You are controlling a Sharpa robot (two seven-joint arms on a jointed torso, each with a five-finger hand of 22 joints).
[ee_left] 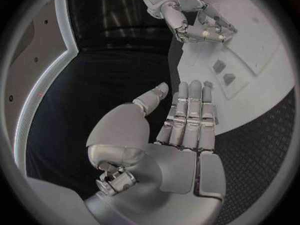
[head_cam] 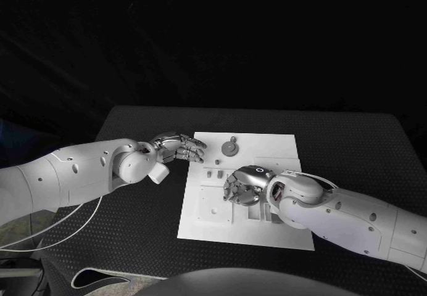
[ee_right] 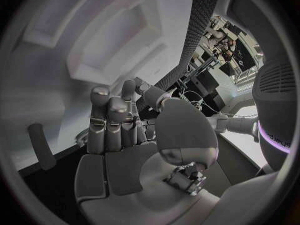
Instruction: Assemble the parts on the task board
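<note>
Currently, item by item:

- Left hand [head_cam: 178, 148]: at the task board's left edge, near its far corner, over black table. Fingers straight and side by side, thumb apart, nothing held (wrist view [ee_left: 181, 135]).
- Right hand [head_cam: 245, 185]: over mid-board, palm down. Fingers curled in close together (wrist view [ee_right: 125, 135]); can't tell whether anything is in them.
- Task board [head_cam: 267, 145]: white plate, centre of table.
- Parts: round disc w/ small tab [head_cam: 229, 148] lying on far part of board, clear of both hands; small grey pieces [head_cam: 213, 174] in a row just beside right hand; two dark recessed pieces [ee_left: 224, 72] in left wrist view.
- Table [head_cam: 356, 142]: black, textured.
</note>
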